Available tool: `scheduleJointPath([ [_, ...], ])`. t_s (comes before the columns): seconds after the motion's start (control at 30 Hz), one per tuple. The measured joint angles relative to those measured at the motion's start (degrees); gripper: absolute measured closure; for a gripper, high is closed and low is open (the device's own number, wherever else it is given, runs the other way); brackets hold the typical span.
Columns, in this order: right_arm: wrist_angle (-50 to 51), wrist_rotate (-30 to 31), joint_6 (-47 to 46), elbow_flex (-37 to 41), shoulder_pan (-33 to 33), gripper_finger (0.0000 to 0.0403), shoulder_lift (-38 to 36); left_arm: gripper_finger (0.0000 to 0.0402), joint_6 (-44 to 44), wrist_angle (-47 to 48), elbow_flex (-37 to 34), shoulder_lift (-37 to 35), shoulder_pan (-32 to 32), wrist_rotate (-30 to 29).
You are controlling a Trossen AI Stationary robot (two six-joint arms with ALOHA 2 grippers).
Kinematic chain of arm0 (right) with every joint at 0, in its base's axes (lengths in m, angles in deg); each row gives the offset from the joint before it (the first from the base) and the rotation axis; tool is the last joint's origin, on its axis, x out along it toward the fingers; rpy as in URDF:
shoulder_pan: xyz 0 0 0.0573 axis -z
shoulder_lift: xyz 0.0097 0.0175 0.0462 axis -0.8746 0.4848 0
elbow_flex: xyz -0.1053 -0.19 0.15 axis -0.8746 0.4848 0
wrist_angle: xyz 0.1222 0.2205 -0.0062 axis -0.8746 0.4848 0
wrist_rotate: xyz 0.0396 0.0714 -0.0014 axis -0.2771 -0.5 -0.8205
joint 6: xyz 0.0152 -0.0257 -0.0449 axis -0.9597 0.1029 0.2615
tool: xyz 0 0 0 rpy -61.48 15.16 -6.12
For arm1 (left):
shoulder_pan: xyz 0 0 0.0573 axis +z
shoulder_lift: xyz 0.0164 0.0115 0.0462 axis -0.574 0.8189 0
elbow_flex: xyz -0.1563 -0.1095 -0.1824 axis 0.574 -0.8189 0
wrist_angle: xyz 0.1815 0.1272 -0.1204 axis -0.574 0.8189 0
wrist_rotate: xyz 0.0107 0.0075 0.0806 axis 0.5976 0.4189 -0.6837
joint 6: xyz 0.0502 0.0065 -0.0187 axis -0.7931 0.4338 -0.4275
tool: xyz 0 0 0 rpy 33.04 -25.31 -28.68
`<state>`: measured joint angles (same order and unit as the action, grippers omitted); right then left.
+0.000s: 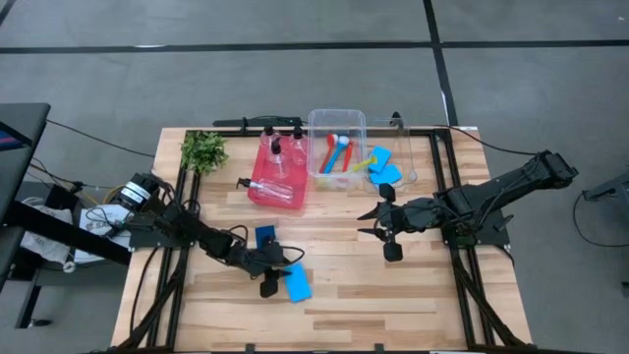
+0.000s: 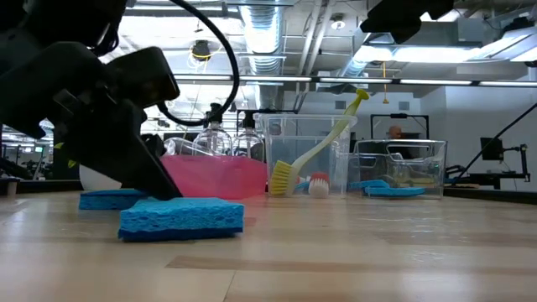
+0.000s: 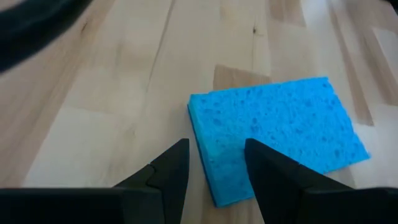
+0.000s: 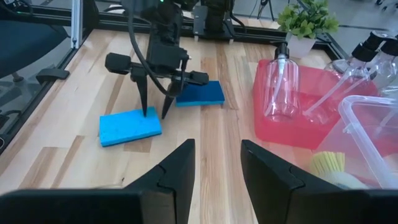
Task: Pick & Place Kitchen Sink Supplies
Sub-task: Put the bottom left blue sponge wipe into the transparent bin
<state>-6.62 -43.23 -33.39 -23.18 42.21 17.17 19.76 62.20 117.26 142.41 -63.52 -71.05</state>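
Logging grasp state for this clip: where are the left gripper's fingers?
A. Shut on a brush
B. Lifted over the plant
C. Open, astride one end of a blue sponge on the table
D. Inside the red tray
C: the left gripper has its fingers open, straddling the edge of the blue sponge lying flat on the table.

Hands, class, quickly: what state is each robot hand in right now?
Left hand: open, fingers straddling the edge of the flat blue rectangular sponge on the wooden table, not gripping.
Right hand: open, holding nothing, above the table.
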Motion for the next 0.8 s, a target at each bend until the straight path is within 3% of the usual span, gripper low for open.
scheduleJointPath([
  [0.23, -0.01, 0.0, 0.15, 0.0, 0.0, 0.028, 0.0, 0.0259, 7.67, 0.93, -0.54, 0.2, 2.62, 5.42],
  [0.47, -0.02, 0.0, -0.37, 0.0, 0.0, 0.028, 0.0, 0.0373, 8.84, 0.11, -0.88, 0.2, 3.52, 6.0],
  [0.57, -0.21, 0.0, -4.84, 0.0, 0.0, 0.028, -0.02, 0.0392, 9.04, -1.4, -1.0, 0.3, 3.48, 4.62],
  [0.7, -0.22, -0.04, -17.88, 0.0, 0.14, 0.028, 0.0, 0.0396, 8.57, -3.0, -1.05, 0.26, 3.68, 1.42],
  [0.8, -0.24, -0.09, -20.24, 0.0, 0.06, 0.028, 0.0, 0.0397, 8.04, -4.66, -1.05, 0.15, 4.5, -0.85],
])
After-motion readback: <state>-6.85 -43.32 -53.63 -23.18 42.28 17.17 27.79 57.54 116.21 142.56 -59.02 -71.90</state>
